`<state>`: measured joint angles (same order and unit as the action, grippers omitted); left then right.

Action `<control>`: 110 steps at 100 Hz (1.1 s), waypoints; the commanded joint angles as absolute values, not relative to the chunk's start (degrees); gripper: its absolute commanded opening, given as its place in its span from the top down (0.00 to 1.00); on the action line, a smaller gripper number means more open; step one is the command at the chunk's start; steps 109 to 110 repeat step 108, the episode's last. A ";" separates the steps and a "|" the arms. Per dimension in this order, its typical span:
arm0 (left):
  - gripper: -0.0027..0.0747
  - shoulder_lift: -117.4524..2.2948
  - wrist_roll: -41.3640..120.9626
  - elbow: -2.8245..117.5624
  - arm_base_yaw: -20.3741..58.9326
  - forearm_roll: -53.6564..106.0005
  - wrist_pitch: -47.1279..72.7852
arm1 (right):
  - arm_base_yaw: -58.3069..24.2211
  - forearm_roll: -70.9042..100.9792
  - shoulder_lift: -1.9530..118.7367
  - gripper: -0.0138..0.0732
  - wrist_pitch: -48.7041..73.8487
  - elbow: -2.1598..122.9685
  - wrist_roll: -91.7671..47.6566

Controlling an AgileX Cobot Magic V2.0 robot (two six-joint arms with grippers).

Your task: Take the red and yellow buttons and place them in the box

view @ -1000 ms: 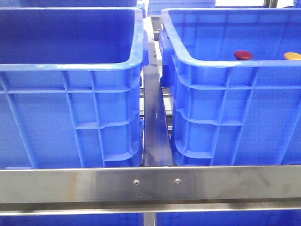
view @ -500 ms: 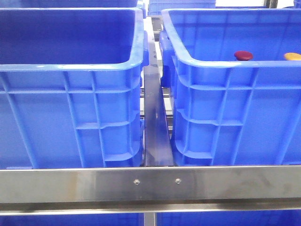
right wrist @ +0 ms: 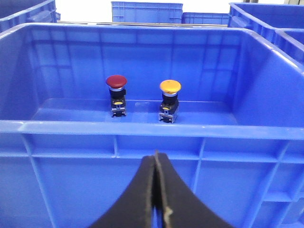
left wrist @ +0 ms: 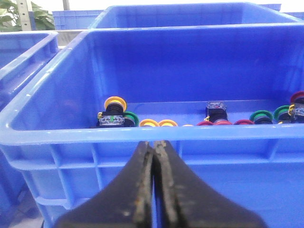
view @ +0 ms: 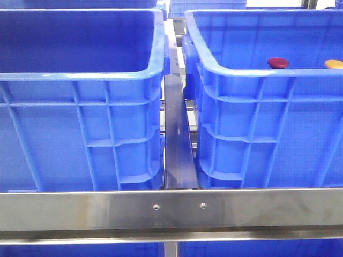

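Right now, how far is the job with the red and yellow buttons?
It looks done: the red button and the yellow button stand upright, apart, inside the right crate. Nothing is in hand: the left gripper and the right gripper are shut and empty, outside the crates. Nothing visible is left to do.

- The right crate (view: 252, 134) is showing bright-blue moulded plastic, smooth and semi-glossy, its rim catching highlights.
- The left crate (view: 80, 128) is looking like the same shiny blue plastic.
- The red button (right wrist: 116, 81) is showing a glossy dark-red plastic cap.
- The yellow button (right wrist: 170, 86) is wearing a glossy yellow-orange cap.
- The near rail (view: 171, 209) is gleaming as brushed metal, faintly streaked.
- The left gripper (left wrist: 155, 145) is showing matt black fingers, worn and scuffed along the inner edges.
- The right gripper (right wrist: 155, 156) is looking matt black, slightly rough.
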<state>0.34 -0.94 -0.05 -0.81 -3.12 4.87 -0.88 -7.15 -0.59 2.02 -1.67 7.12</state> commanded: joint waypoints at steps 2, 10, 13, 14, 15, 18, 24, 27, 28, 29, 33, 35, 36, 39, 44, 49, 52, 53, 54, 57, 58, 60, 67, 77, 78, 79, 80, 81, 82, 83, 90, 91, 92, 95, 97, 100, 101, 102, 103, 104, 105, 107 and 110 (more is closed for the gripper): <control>0.99 2.10 -1.44 -3.13 -1.00 -2.68 0.00 | -0.72 -7.72 -1.97 0.92 -2.46 -0.77 6.32; 0.99 2.10 -1.44 -3.13 -1.00 -2.68 0.00 | -0.72 -7.72 -1.97 0.92 -2.46 -0.77 6.32; 0.99 2.10 -1.44 -3.13 -1.00 -2.68 0.00 | -0.72 -7.72 -1.97 0.92 -2.46 -0.77 6.32; 0.99 2.10 -1.44 -3.13 -1.00 -2.68 0.00 | -0.72 -7.72 -1.97 0.92 -2.46 -0.77 6.32; 0.99 2.10 -1.44 -3.13 -1.00 -2.68 0.00 | -0.72 -7.72 -1.97 0.92 -2.46 -0.77 6.32; 0.99 2.10 -1.44 -3.13 -1.00 -2.68 0.00 | -0.72 -7.72 -1.97 0.92 -2.46 -0.77 6.32; 0.99 2.10 -1.44 -3.13 -1.00 -2.68 0.00 | -0.72 -7.72 -1.97 0.92 -2.46 -0.77 6.32; 0.99 2.10 -1.44 -3.13 -1.00 -2.68 0.00 | -0.72 -7.72 -1.97 0.92 -2.46 -0.77 6.32; 0.99 2.10 -1.44 -3.13 -1.00 -2.68 0.00 | -0.72 -7.72 -1.97 0.92 -2.46 -0.77 6.32; 0.99 2.10 -1.44 -3.13 -1.00 -2.68 0.00 | -0.72 -7.72 -1.97 0.92 -2.46 -0.77 6.32; 0.99 2.10 -1.44 -3.13 -1.00 -2.68 0.00 | -0.72 -7.72 -1.97 0.92 -2.46 -0.77 6.32; 0.99 2.10 -1.44 -3.13 -1.00 -2.68 0.00 | -0.72 -7.72 -1.97 0.92 -2.46 -0.77 6.32; 0.99 2.10 -1.44 -3.13 -1.00 -2.68 0.00 | -0.72 -7.72 -1.97 0.92 -2.46 -0.77 6.32; 0.99 2.10 -1.44 -3.13 -1.00 -2.68 0.00 | -0.72 -7.72 -1.97 0.92 -2.46 -0.77 6.32; 0.99 2.10 -1.44 -3.13 -1.00 -2.68 0.00 | -0.72 -7.72 -1.97 0.92 -2.46 -0.77 6.32; 0.99 2.10 -1.44 -3.13 -1.00 -2.68 0.00 | -0.72 -7.72 -1.97 0.92 -2.46 -0.77 6.32; 0.99 2.10 -1.44 -3.13 -1.00 -2.68 0.00 | -0.72 -7.72 -1.97 0.92 -2.46 -0.77 6.32; 0.99 2.10 -1.44 -3.13 -1.00 -2.68 0.00 | -0.72 -7.72 -1.97 0.92 -2.46 -0.77 6.32; 0.99 2.10 -1.44 -3.13 -1.00 -2.68 0.00 | -0.72 -7.72 -1.97 0.92 -2.46 -0.77 6.32; 0.99 2.10 -1.44 -3.13 -1.00 -2.68 0.00 | -0.72 -7.72 -1.97 0.92 -2.46 -0.77 6.32; 0.99 2.10 -1.44 -3.13 -1.00 -2.68 0.00 | -0.72 -7.72 -1.97 0.92 -2.46 -0.77 6.32; 0.99 2.10 -1.44 -3.13 -1.00 -2.68 0.00 | -0.72 -7.72 -1.97 0.92 -2.46 -0.77 6.32; 0.99 2.10 -1.44 -3.13 -1.00 -2.68 0.00 | -0.72 -7.72 -1.97 0.92 -2.46 -0.77 6.32; 0.99 2.10 -1.44 -3.13 -1.00 -2.68 0.00 | -0.72 -7.72 -1.97 0.92 -2.46 -0.77 6.32; 0.99 2.10 -1.44 -3.13 -1.00 -2.68 0.00 | -0.72 -7.72 -1.97 0.92 -2.46 -0.77 6.32; 0.99 2.10 -1.44 -3.13 -1.00 -2.68 0.00 | -0.72 -7.72 -1.97 0.92 -2.46 -0.77 6.32; 0.99 2.10 -1.44 -3.13 -1.00 -2.68 0.00 | -0.72 -7.72 -1.97 0.92 -2.46 -0.77 6.32; 0.99 2.10 -1.44 -3.13 -1.00 -2.68 0.00 | -0.72 -7.72 -1.97 0.92 -2.46 -0.77 6.32; 0.99 2.10 -1.44 -3.13 -1.00 -2.68 0.00 | -0.72 -7.72 -1.97 0.92 -2.46 -0.77 6.32; 0.99 2.10 -1.44 -3.13 -1.00 -2.68 0.00 | -0.72 -7.72 -1.97 0.92 -2.46 -0.77 6.32; 0.99 2.10 -1.44 -3.13 -1.00 -2.68 0.00 | -0.72 -7.72 -1.97 0.92 -2.46 -0.77 6.32; 0.99 2.10 -1.44 -3.13 -1.00 -2.68 0.00 | -0.72 -7.72 -1.97 0.92 -2.46 -0.77 6.32; 0.99 2.10 -1.44 -3.13 -1.00 -2.68 0.00 | -0.72 -7.72 -1.97 0.92 -2.46 -0.77 6.32; 0.99 2.10 -1.44 -3.13 -1.00 -2.68 0.00 | -0.72 -7.72 -1.97 0.92 -2.46 -0.77 6.32; 0.99 2.10 -1.44 -3.13 -1.00 -2.68 0.00 | -0.72 -7.72 -1.97 0.92 -2.46 -0.72 6.32; 0.99 2.10 -1.44 -3.13 -1.00 -2.68 0.00 | -0.72 -7.72 -1.97 0.92 -2.46 -0.72 6.32; 0.99 2.10 -1.44 -3.13 -1.00 -2.68 0.00 | -0.72 -7.72 -1.97 0.92 -2.46 -0.72 6.32; 0.99 2.10 -1.44 -3.13 -1.00 -2.68 0.00 | -0.72 -7.72 -1.97 0.92 -2.46 -0.72 6.32; 0.99 2.10 -1.44 -3.13 -1.00 -2.68 0.00 | -0.72 -7.72 -1.97 0.92 -2.46 -0.72 6.32; 0.99 2.10 -1.44 -3.13 -1.00 -2.68 0.00 | -0.72 -7.72 -1.97 0.92 -2.46 -0.72 6.32; 0.99 2.10 -1.44 -3.13 -1.00 -2.68 0.00 | -0.72 -7.72 -1.97 0.92 -2.46 -0.72 6.32; 0.99 2.10 -1.44 -3.13 -1.00 -2.68 0.00 | -0.72 -7.72 -1.97 0.92 -2.46 -0.72 6.32; 0.99 2.10 -1.44 -3.13 -1.00 -2.68 0.00 | -0.72 -7.72 -1.97 0.92 -2.46 -0.72 6.32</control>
